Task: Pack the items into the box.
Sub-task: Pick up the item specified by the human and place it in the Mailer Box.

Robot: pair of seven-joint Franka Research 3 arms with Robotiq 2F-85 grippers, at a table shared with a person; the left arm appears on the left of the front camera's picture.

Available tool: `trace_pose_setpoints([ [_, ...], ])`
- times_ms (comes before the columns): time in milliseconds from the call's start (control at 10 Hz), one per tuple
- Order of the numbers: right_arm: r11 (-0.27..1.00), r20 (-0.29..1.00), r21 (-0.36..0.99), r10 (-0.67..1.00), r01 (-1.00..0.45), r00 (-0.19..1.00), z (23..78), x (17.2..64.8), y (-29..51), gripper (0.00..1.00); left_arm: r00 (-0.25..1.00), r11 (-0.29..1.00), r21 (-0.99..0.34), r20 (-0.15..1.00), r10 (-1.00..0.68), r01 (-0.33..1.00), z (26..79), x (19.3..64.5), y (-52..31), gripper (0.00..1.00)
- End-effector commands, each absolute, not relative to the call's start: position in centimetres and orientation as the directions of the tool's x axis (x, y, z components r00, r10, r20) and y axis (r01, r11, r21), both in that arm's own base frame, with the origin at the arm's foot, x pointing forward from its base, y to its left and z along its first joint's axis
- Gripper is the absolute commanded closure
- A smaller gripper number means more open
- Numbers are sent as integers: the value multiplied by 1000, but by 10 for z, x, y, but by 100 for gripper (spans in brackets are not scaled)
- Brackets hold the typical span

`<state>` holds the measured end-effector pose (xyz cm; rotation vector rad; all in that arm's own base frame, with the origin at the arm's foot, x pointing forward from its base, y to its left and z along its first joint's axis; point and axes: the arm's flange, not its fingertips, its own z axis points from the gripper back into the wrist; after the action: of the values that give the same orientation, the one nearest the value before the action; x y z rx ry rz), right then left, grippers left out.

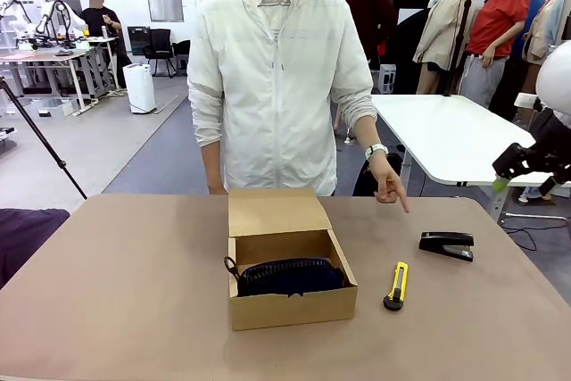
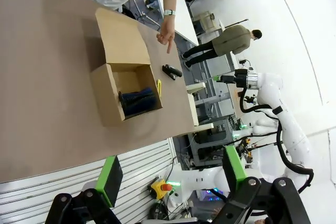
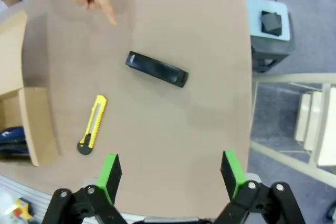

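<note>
From the front you see the box (image 1: pixel 290 305), plain matte tan cardboard, shallow and rectangular, near the middle of the brown table (image 1: pixel 116 292). Its flap lid stands up at the far side. Inside lies the navy bundle (image 1: pixel 290 276), soft fabric with a ribbed edge, almost as wide as the box. To the right of the box lies a yellow and black cutter (image 1: pixel 396 285). Farther right is the black stapler (image 1: pixel 446 244), long and smooth, on the table outside the box. The person's hand (image 1: pixel 388 186) points one finger down near it.

The left wrist view looks from well apart. The left gripper (image 2: pixel 172 177) hangs clear of the table, green pads spread wide, touching nothing. Here you get also the white right arm (image 2: pixel 273 98), far off.

In the right wrist view the right gripper (image 3: pixel 170 174) hovers over the table edge. Its fingers are spread wide and hold nothing, and the stapler lies beyond them, well apart.
</note>
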<state>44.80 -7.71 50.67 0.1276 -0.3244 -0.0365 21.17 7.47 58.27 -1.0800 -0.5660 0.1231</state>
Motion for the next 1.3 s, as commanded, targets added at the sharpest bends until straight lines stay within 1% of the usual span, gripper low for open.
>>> trace_pose_setpoints([
  [0,978,322,201,-122,58,939,508,446,-77,0,851,462,-869,373,369,180,586,210,75,0],
  [100,978,322,201,-122,58,939,508,446,-77,0,851,462,-869,373,369,180,586,210,75,0],
  [200,988,316,150,-73,26,946,507,448,-79,0,851,462,-869,373,369,180,586,210,75,0],
  [300,991,156,137,-7,-15,988,483,480,-66,0,851,462,-869,373,369,180,586,210,75,0],
  [400,989,117,137,32,-48,993,461,503,-48,0,851,462,-869,373,369,180,586,210,75,0],
  [500,991,80,117,48,-57,996,447,517,-36,0,851,462,-869,373,369,180,586,210,75,0],
  [800,1000,38,28,-8,6,999,410,545,-17,0,851,462,-869,373,369,180,586,210,75,0],
  [900,999,70,-20,-25,26,997,410,546,-17,0,851,462,-869,373,369,180,586,210,75,0],
  [1000,995,42,92,39,-42,998,401,535,-15,0,851,462,-869,373,369,180,586,210,75,0],
  [1100,995,42,92,39,-42,998,401,535,-15,0,851,462,-869,373,369,180,586,210,75,0],
  [1200,998,44,52,18,-20,999,399,544,-18,0,851,462,-869,373,369,180,586,210,75,0],
])
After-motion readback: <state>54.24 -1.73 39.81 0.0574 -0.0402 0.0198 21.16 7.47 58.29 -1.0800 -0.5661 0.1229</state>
